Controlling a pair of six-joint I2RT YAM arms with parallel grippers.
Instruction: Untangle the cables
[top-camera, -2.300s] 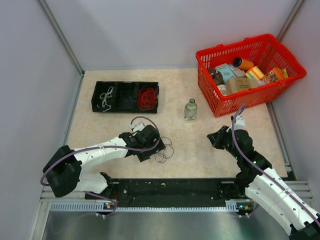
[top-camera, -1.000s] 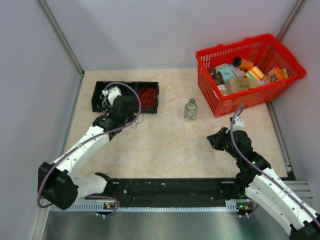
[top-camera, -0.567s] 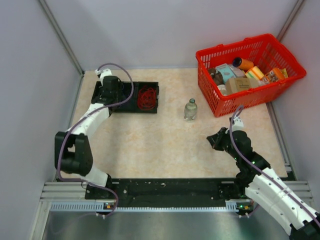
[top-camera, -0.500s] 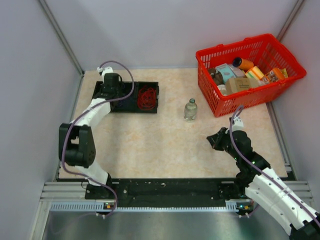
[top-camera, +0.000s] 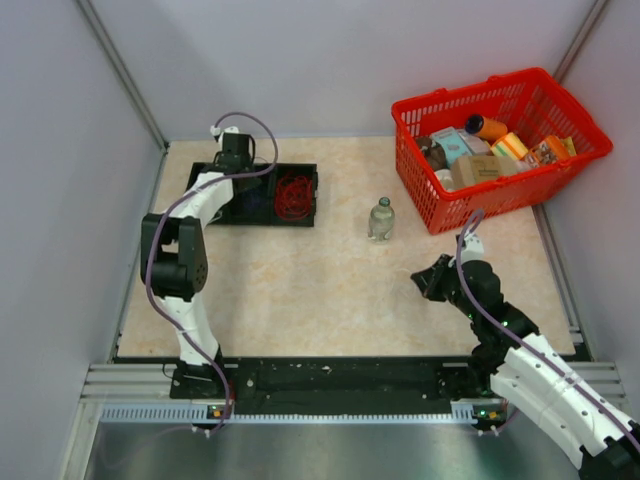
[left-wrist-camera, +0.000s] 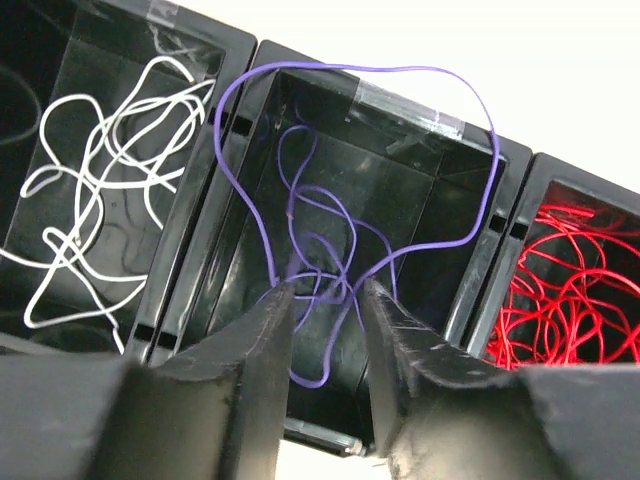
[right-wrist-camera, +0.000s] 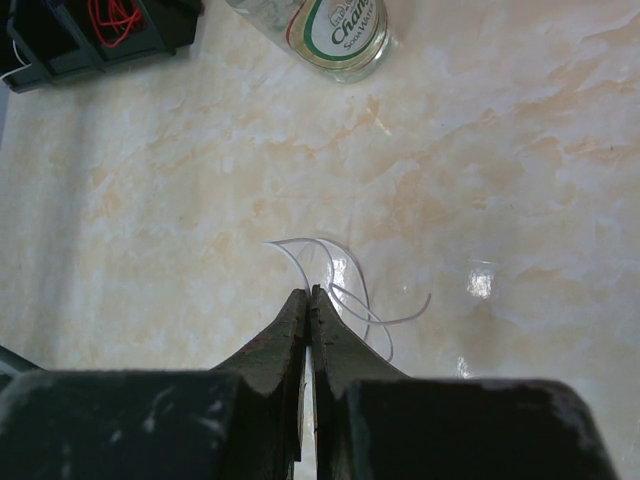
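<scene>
1. A pale marbled worktop (top-camera: 330, 290) carries everything. The two robot arms are bolted at its near edge.
2. A red basket (top-camera: 470, 210) of groceries stands well to the right of the black tray (top-camera: 300, 222). It looks to have no part in the job.
3. The tray sits at the far left and has three compartments side by side, seemingly one for each colour of cable.
4. The left arm (top-camera: 185, 260) stretches out to the tray. Its left end effector (left-wrist-camera: 327, 288) hangs over the tray's middle compartment.
5. The right arm (top-camera: 530, 365) holds the right end effector (right-wrist-camera: 308, 292) low over bare worktop, well apart from the tray, on the bottle's near side.
6. A small bottle (top-camera: 381, 218) stands between tray and basket.
7. The red cable (left-wrist-camera: 570, 300) fills the tray's right compartment.
8. The white cable (left-wrist-camera: 110, 150) lies in the tray's left compartment.
9. The purple cable (left-wrist-camera: 350, 66) lies in the tray's middle compartment, with one loop draped over the back rim.
10. The left fingers stand apart, released, with purple strands between them. This is probably a drop-off.
11. The right fingers are clenched. A thin pale wire (right-wrist-camera: 290, 243) meets their tips, but I cannot tell whether it is pinched.
</scene>
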